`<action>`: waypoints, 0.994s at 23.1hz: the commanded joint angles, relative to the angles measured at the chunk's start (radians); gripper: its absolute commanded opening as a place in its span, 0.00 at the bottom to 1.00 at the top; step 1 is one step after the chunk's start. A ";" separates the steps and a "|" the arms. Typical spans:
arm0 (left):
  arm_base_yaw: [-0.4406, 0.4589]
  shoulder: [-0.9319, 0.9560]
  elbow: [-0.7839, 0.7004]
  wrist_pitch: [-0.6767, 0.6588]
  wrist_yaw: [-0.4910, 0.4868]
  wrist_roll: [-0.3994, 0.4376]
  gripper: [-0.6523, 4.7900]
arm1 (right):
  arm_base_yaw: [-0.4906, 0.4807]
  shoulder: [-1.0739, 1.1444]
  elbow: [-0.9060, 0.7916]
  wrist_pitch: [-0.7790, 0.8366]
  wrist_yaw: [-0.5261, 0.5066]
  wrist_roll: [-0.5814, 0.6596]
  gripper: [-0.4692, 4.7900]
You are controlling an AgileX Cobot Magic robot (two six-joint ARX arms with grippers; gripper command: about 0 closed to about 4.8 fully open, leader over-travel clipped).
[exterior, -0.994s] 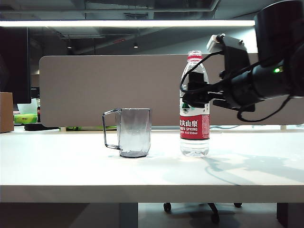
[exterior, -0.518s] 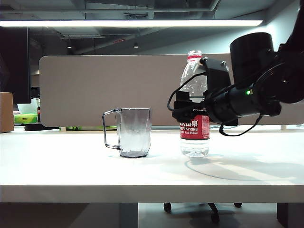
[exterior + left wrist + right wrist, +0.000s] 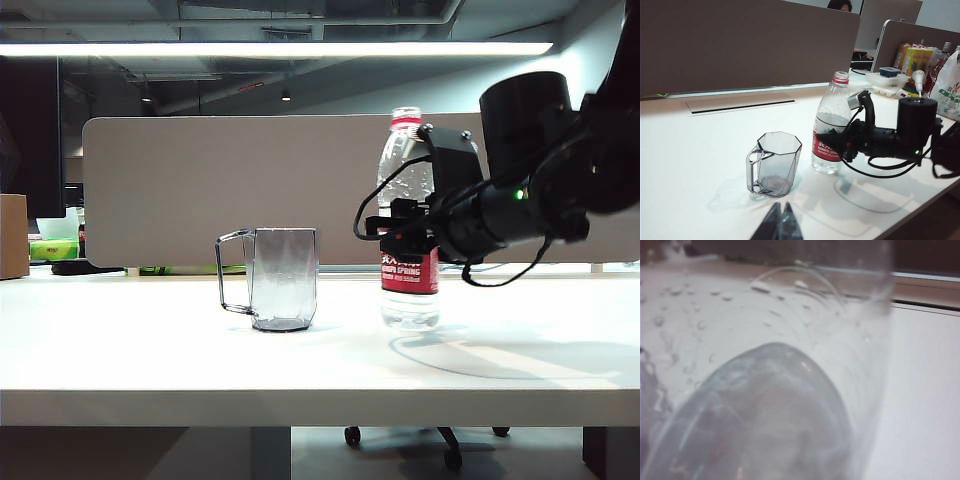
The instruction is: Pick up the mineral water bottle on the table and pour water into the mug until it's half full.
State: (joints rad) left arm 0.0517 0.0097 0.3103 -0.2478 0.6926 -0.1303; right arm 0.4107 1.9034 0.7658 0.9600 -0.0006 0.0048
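Note:
The mineral water bottle point(image 3: 408, 305) stands upright on the white table point(image 3: 150, 345), cap off, with a red neck ring and a red-and-white label. Clear water point(image 3: 829, 116) fills its lower part. My right gripper point(image 3: 405, 232) reaches in level from the right and is shut on the bottle at label height; from the left wrist it shows as the right gripper point(image 3: 834, 142) beside the label. The bottle's clear wall point(image 3: 765, 365) fills the right wrist view. The empty grey-tinted mug point(image 3: 283, 290) stands left of the bottle, handle to the left. My left gripper point(image 3: 781, 212) hangs shut, short of the mug point(image 3: 776, 165).
A grey partition point(image 3: 200, 190) runs along the table's far side. A cardboard box point(image 3: 12, 235) sits at the far left. The left wrist view shows a cable slot point(image 3: 740, 105) in the desk and boxes and bags point(image 3: 920, 57) beyond the right arm.
The right arm came down and forward to the bottle, then its jaws narrowed onto the label. The bottle and the mug stayed where they were.

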 commanded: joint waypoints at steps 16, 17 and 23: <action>-0.001 0.001 0.003 0.009 0.002 0.003 0.11 | 0.016 -0.248 0.448 -0.899 0.253 -0.808 0.41; -0.002 0.000 0.003 0.009 0.002 0.003 0.11 | 0.016 -0.248 0.458 -0.914 0.252 -0.835 0.41; -0.002 0.001 0.003 0.009 0.002 0.003 0.11 | 0.023 -0.232 0.472 -0.931 0.274 -1.011 0.43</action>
State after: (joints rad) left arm 0.0517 0.0093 0.3103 -0.2478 0.6926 -0.1303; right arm 0.4305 1.6753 1.2282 -0.0013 0.2600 -0.9501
